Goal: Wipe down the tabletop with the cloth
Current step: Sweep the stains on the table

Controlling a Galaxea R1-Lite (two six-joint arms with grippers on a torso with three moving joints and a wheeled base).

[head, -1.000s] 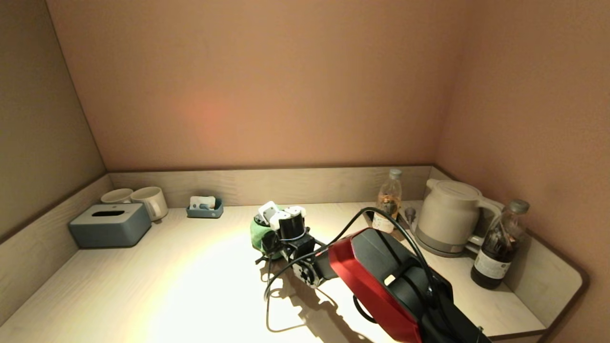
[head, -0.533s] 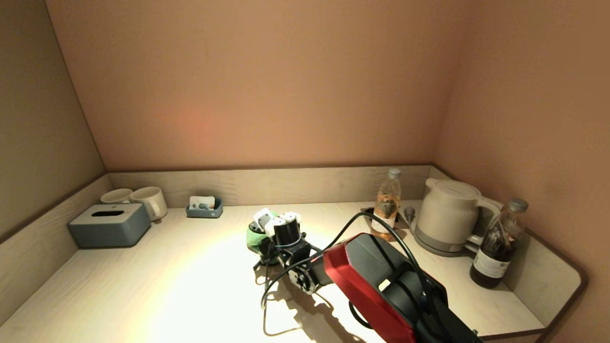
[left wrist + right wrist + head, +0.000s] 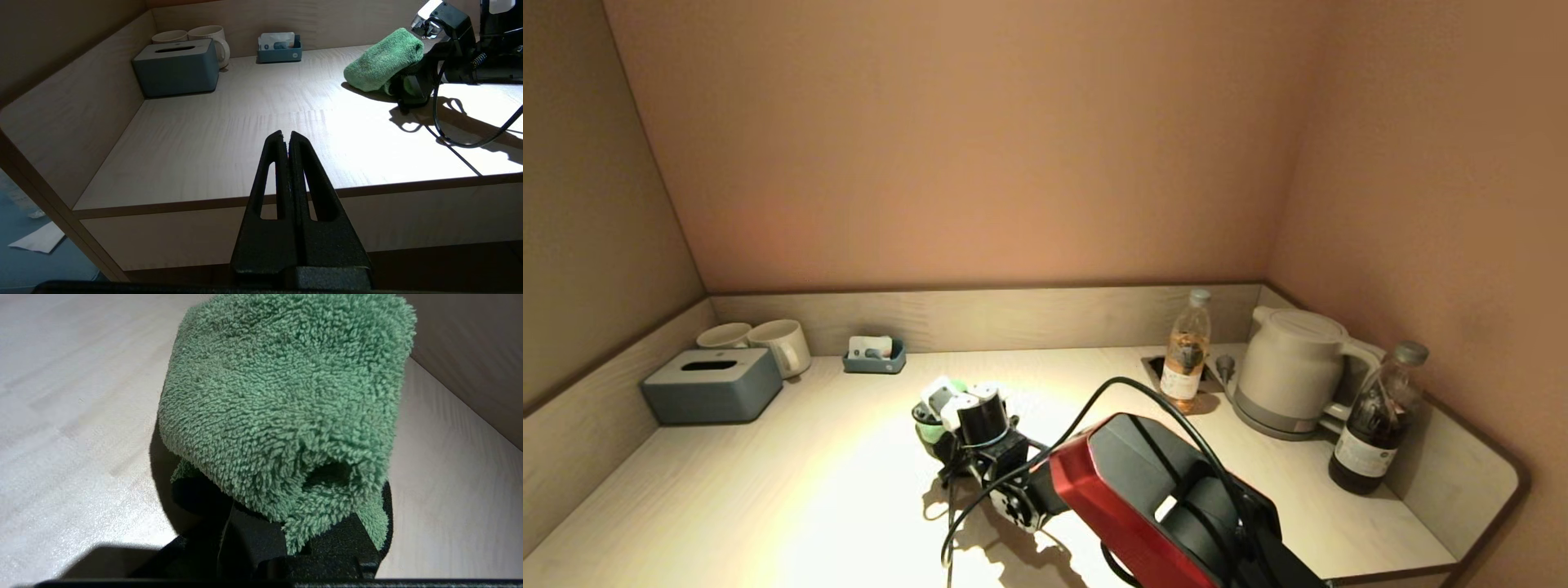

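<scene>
While the right pincer [image 3: 935,416] sits low over the middle of the desk [image 3: 768,490], just below the centre of the head view, its fingers are clamped on the folded green cloth [image 3: 286,404], which bulges out ahead of them and rests against the pale wood. Seen from the left wrist view, that cloth [image 3: 384,59] lies toward the upper right of the frame, with the black wrist hardware just behind it and a dark shadow under it. Higher than the desk top, at the lower centre of that same view, the left pincer [image 3: 286,139] hangs with its two fingers pressed together and nothing between them. At the left of the head view stand a grey tissue box [image 3: 711,384] and two mugs [image 3: 768,343], with a small blue tray [image 3: 874,357] beside them against the back rim. At the right stand a kettle [image 3: 1290,367] and two bottles [image 3: 1186,351].
</scene>
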